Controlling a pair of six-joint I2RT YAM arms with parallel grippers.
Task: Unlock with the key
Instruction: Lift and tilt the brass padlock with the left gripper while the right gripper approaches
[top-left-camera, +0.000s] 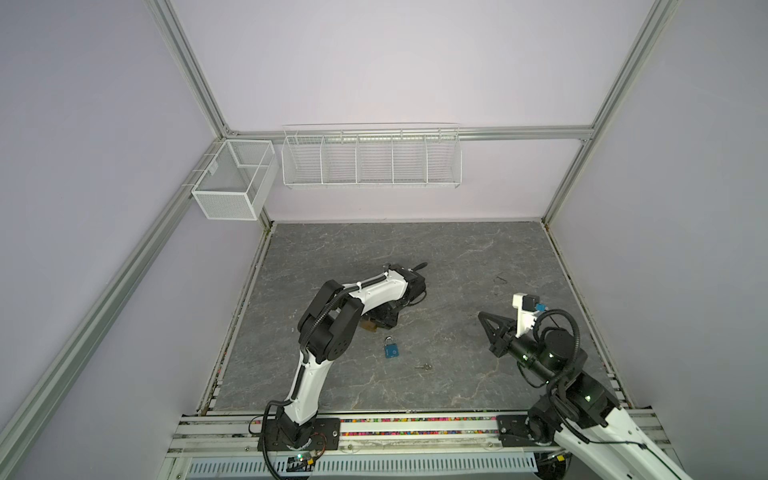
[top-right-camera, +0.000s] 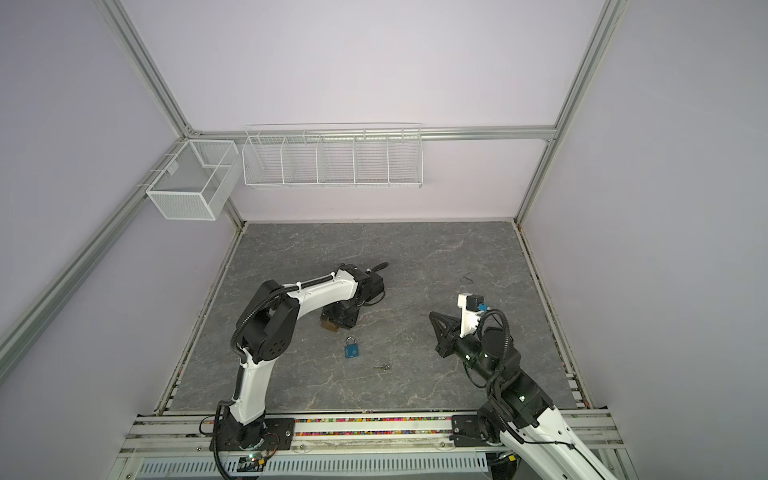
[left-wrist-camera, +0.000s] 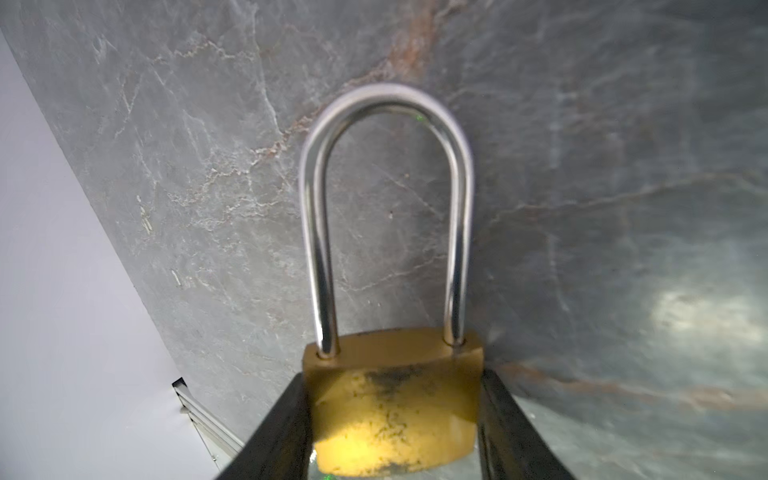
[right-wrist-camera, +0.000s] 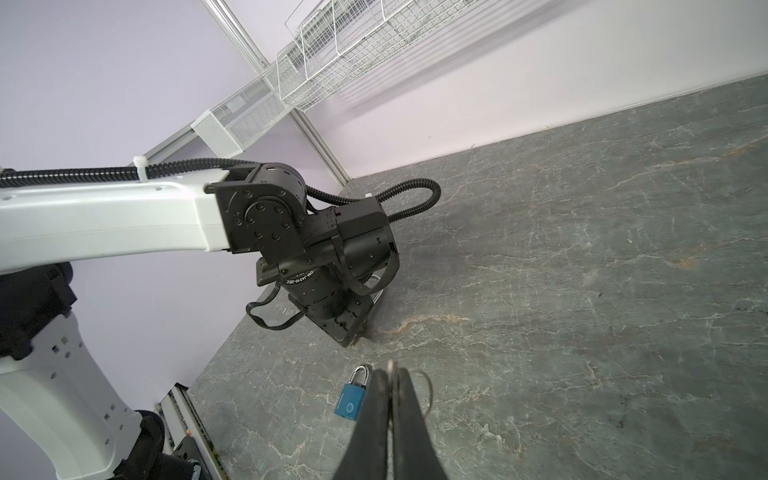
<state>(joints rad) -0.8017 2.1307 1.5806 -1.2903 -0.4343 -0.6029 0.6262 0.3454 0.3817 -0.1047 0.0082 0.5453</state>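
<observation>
the step in hand looks like the approach before insertion: lock and key each seem gripped, but are not yet brought together. the left end effector (left-wrist-camera: 395, 376) stands about half open, its black fingers (left-wrist-camera: 286, 428) clamped on the flat sides of the brass padlock (left-wrist-camera: 390, 415). the lock's body sits between the fingers, and its long steel shackle (left-wrist-camera: 386, 93) juts out past the fingertips, seated in the body at both legs, so it reads as locked. this end effector is low over the worktop (top-left-camera: 415, 249); whether the lock touches it cannot be told. the right end effector (right-wrist-camera: 391, 372) is pinched fully together on a thin silvery sliver at its tips, most likely the key (right-wrist-camera: 390, 364), with a wire ring (right-wrist-camera: 429, 388) hanging just beside it. in both top views it is raised, well apart from the left end effector and pointing toward it. just beyond its tips and lower lies a blue padlock (right-wrist-camera: 351, 401), with a second key (top-left-camera: 423, 366) near it on the worktop. the next move calls for carrying the key to the brass lock's keyway, which is hidden toward the left palm, so the lock probably needs turning to expose it.
</observation>
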